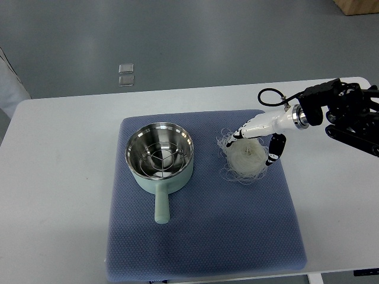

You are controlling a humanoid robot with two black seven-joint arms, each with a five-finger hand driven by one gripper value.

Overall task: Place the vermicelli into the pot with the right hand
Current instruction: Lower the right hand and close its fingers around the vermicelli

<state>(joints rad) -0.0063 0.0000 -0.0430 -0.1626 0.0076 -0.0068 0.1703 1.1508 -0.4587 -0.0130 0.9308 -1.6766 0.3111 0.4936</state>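
A pale green pot [160,161] with a steel inside and a wire rack in it sits on the blue mat [201,236], its handle pointing toward the near edge. To its right lies a white nest of vermicelli [244,157] on the mat. My right hand [256,144] reaches in from the right edge and sits over the nest, one white finger [251,127] along its far side and a black-tipped finger [275,151] at its right side. The fingers straddle the vermicelli; whether they grip it I cannot tell. The left arm does not show.
The mat lies on a white table [53,195]. Two small clear squares [126,74] lie on the grey floor beyond the table's far edge. A brown box corner [358,6] shows at the top right.
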